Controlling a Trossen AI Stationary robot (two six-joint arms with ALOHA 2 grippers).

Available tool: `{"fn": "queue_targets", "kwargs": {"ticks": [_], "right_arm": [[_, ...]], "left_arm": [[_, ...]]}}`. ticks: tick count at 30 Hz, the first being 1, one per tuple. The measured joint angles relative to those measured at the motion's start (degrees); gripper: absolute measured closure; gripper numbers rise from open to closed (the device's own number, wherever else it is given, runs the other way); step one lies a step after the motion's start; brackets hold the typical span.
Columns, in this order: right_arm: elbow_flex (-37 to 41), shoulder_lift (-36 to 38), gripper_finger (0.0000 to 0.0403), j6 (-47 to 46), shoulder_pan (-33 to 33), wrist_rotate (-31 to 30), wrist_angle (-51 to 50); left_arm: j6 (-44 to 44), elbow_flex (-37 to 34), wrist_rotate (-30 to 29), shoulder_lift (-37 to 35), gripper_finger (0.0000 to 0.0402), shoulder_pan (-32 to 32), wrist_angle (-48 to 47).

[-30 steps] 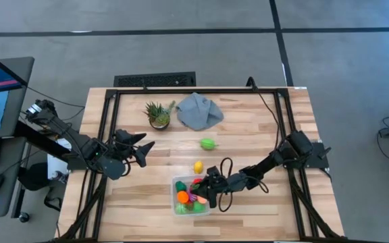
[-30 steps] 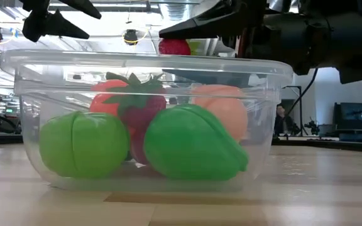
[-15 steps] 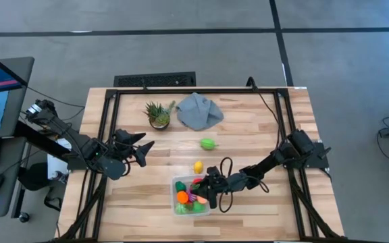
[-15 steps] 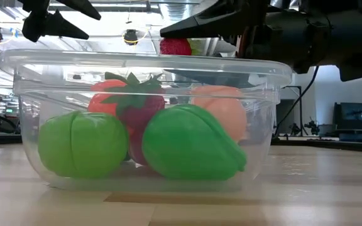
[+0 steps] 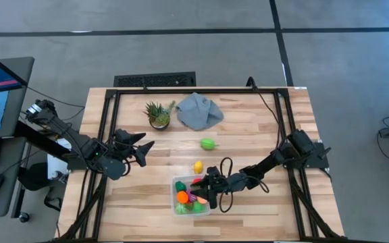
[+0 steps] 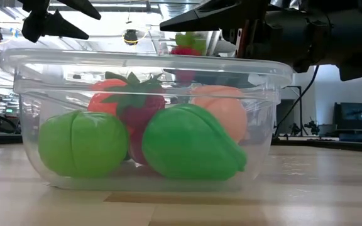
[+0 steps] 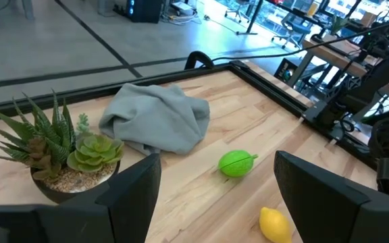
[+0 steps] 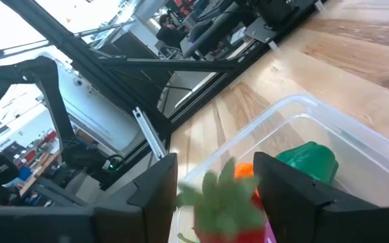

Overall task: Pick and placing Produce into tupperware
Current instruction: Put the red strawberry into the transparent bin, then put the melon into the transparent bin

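The clear tupperware [image 5: 175,196] stands near the table's front edge, with several toy produce pieces lying on its floor: a green apple [image 6: 83,143], a green pepper [image 6: 190,149], a peach [image 6: 222,110]. My right gripper [image 5: 201,189] hovers level over its rim, open. A blurred strawberry [image 8: 218,202] shows between its fingers, at rim height [image 6: 184,47]. A green lime [image 5: 209,143] and a lemon [image 5: 198,166] lie on the table behind the tupperware. My left gripper [image 5: 147,150] waits open above the table's left part. My right gripper has its fingers on either side of the strawberry's body [image 8: 235,216], coming level from the table's right. The strawberry is blurred with its green top up, above the tupperware's opening. Whether the fingers touch it, I cannot tell.
A spiky potted plant [image 5: 159,113] and a crumpled grey cloth [image 5: 200,111] sit at the table's far side. Black frame rails [image 5: 103,135] run along the table's left and right edges. Bare wood lies to the right of the tupperware.
My right gripper has opened over the tupperware without shifting. The strawberry, held steady just above the rim before, now shows blurred with its green top turned up and sits slightly lower.
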State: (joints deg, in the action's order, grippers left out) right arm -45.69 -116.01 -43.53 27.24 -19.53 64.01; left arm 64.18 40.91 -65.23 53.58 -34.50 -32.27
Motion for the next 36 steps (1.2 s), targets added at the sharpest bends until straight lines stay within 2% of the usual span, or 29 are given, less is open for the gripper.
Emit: {"fn": "queue_targets", "kwargs": {"ticks": [10, 15, 17, 20, 24, 29, 33, 36], "right_arm": [[0.02, 0.46, 0.0185, 0.47, 0.0, 0.0, -0.33], [0.02, 5.74, 0.0182, 5.82, 0.0, -0.11, -1.7], [0.0, 9.58, 0.0182, 8.05, -0.39, -0.88, -6.98], [0.02, 15.65, 0.0182, 10.27, -1.24, -2.43, -20.5], [0.02, 22.94, 0.0182, 10.38, -2.16, -8.69, -40.68], [0.02, 29.32, 0.0181, 10.78, -4.27, -14.21, -58.72], [0.04, 31.52, 0.0178, 13.13, -7.74, -13.49, -67.34], [0.04, 32.11, 0.0172, 16.53, -11.25, -8.55, -70.01]], "left_arm": [[0.04, 0.0, 0.04, 0.02, 0.0123, 0.0, 0.06], [0.05, 0.0, 0.04, 0.0, 0.0123, 0.0, 0.07], [0.04, 0.0, 0.02, 0.0, 0.0123, 0.0, 0.07], [0.03, 0.0, 0.02, 0.0, 0.0123, 0.0, -0.01], [0.02, 0.0, 0.13, 0.0, 0.0123, -0.01, -0.18], [-0.49, 0.0, 0.48, 0.02, 0.0123, -0.02, -0.35], [-1.55, 0.0, 0.8, 0.01, 0.0123, -0.02, -0.39], [-2.24, 0.0, 0.83, 0.0, 0.0123, -0.02, -0.42]]}}
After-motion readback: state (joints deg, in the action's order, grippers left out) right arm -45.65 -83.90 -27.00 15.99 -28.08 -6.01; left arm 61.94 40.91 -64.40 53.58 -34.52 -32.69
